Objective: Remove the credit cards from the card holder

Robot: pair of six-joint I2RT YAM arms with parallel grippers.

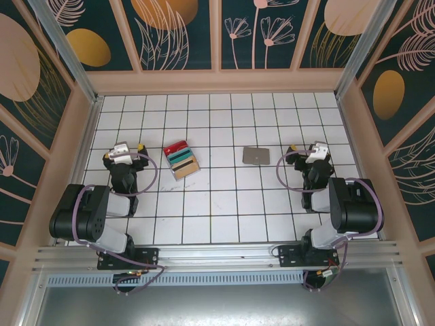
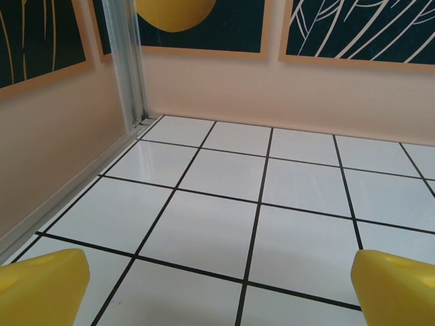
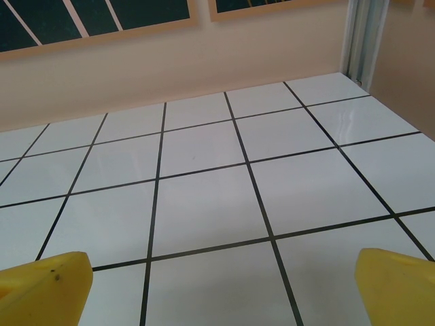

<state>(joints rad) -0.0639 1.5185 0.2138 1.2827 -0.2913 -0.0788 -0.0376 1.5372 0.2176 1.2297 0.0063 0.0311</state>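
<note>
Left gripper (image 2: 217,288), right gripper (image 3: 221,288) gape empty, tips cropped; credit cards (image 1: 181,159) overlap; whether the card holder (image 1: 256,155) has any in it, I cannot tell.

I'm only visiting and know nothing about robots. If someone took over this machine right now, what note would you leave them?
Left gripper: open, empty, over bare tiles.
Right gripper: open, empty, over bare tiles.
Credit cards: staggered, left of centre.
Card holder: on the table, left of centre.
Done: I cannot tell from here whether any card is out.
Left: check the holder for any card, and take out any that is in it.
</note>
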